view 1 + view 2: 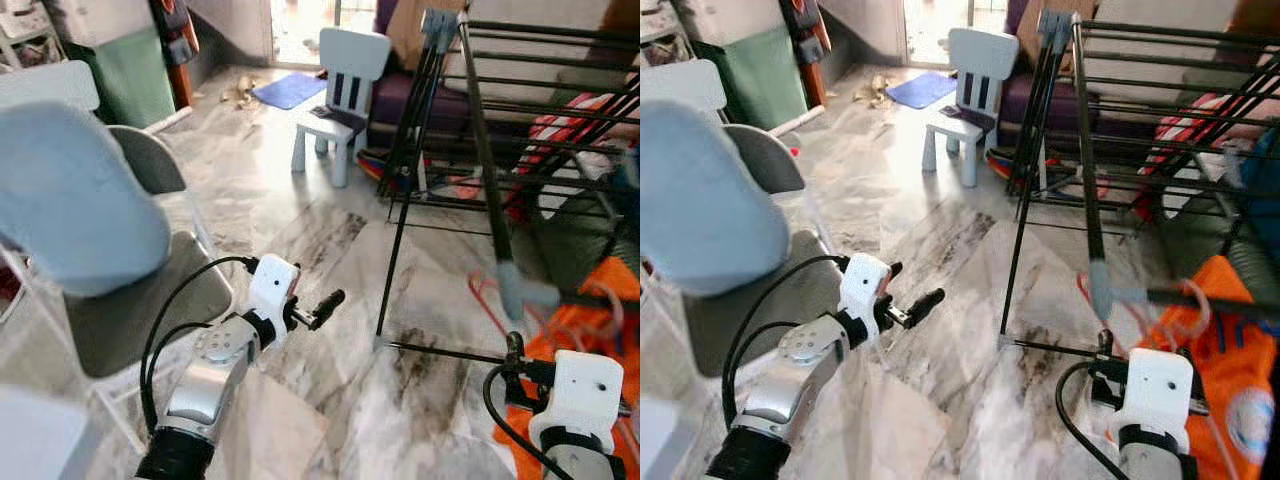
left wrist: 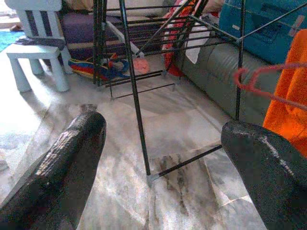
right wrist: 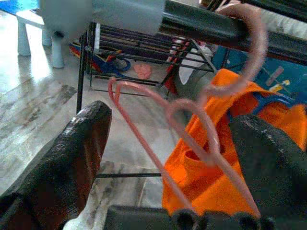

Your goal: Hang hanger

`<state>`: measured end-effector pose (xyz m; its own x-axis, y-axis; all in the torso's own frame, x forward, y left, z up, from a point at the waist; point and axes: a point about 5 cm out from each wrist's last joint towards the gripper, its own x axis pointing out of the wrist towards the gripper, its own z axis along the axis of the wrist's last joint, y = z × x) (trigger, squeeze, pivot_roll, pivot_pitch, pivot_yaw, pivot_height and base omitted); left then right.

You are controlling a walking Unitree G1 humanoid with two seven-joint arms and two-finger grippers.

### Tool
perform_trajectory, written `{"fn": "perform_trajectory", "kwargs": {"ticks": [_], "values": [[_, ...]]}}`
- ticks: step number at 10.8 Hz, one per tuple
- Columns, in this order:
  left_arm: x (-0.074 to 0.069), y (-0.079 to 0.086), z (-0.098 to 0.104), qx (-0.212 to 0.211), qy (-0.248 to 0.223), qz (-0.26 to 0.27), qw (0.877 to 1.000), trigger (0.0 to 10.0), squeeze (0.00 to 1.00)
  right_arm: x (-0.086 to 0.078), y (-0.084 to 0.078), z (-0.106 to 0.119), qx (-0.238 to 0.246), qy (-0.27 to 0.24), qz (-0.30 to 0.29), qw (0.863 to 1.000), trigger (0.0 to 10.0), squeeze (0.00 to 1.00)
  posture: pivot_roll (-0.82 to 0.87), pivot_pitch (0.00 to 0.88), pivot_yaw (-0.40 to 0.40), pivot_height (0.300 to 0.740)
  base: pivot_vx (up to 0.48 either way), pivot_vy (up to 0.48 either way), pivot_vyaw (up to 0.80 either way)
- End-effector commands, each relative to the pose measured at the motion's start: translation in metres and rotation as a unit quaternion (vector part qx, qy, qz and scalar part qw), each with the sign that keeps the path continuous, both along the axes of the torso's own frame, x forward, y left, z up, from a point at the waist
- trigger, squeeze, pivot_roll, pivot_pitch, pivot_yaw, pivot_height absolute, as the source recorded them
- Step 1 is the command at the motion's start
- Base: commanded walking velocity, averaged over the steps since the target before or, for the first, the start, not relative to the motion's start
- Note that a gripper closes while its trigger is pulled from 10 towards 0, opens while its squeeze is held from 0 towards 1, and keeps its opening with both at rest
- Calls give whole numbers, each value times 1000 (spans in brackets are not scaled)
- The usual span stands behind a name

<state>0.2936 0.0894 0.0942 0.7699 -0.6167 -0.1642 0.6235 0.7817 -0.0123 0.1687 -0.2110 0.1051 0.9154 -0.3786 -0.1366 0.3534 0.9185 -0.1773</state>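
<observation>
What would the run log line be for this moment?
task: hang hanger | pink hanger hook over drying rack bar | orange shirt on hanger | right gripper jaws open around hanger | left gripper open, idle

Floor (image 1: 300,250): pale marble tiles with dark grey veining, glossy.
Near left: grey chair (image 1: 120,300) with a light blue cushion on it.
Far centre: small white child's chair (image 1: 340,100); blue mat (image 1: 290,90) beyond, by a sunlit doorway.
Far left: green cabinet (image 1: 130,70).
Right: grey sofa (image 2: 216,72).
</observation>
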Motion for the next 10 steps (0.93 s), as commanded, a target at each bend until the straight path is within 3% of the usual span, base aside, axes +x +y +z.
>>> {"fn": "perform_trajectory", "kwargs": {"ticks": [1,3,4,5,8,9,10], "values": [[1,-2,1,2,-3,1,1000,10000,0,-1,0,1,1,-3,2,1000,10000,1000,-62,0,-18,740,-307,0,0],[0,-3,0,5,-2,-1,1000,10000,0,2,2,0,5,2,14,1000,10000,976,-61,0,-18,740,-307,0,0],[1,-4,0,5,-2,-2,1000,10000,0,4,8,-1,2,5,35,999,10000,541,-62,0,-17,740,-307,0,0],[2,-4,-1,6,-2,-1,1000,10000,0,5,11,-2,4,8,42,999,10000,0,-62,0,-18,740,-311,0,0],[8,-5,-6,16,-5,14,1000,10000,0,16,8,-5,0,7,32,999,10000,0,-43,0,-19,740,-312,0,0],[13,1,-6,28,-14,39,999,10000,0,23,11,-7,51,-6,50,997,10000,0,-34,0,-23,740,-311,0,0],[18,9,-8,50,-27,81,995,10000,0,29,12,-11,39,2,60,997,10000,0,-11,0,-39,740,-289,0,0]]}}
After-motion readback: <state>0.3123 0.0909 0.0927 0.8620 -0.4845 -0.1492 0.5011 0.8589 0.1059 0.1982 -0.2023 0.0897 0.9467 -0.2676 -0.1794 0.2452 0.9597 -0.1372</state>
